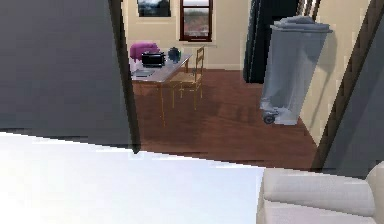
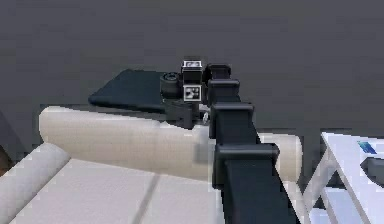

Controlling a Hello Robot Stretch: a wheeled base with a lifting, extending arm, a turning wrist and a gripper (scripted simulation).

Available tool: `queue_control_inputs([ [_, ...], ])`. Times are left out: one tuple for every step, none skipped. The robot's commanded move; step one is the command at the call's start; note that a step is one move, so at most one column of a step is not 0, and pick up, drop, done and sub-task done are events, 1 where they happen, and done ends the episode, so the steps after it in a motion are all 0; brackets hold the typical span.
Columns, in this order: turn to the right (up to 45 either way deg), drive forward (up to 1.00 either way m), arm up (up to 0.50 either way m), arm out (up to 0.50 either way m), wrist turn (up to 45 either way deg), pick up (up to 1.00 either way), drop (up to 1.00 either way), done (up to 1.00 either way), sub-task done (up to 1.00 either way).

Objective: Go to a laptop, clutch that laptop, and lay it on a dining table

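Carry step: my claw [image 2: 163, 88] holds the laptop [image 2: 120, 90] clear above the bolster [image 2: 120, 140], so next I need to pull the arm [image 2: 240, 150] in, turn and drive over the wood floor [image 1: 220, 125] to the table [image 1: 162, 72].

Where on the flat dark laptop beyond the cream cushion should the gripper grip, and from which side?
Probably the thin edge of the laptop nearest the gripper, at the arm side view's right, approached level. It lies flat and thin, so only an edge offers grip; the cream cushion blocks its near side.
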Motion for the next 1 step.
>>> queue_control_inputs([
  [0.0, 0.0, 0.0, 0.0, -45.0, 0.0, 0.0, 0.0, 0.0],
])
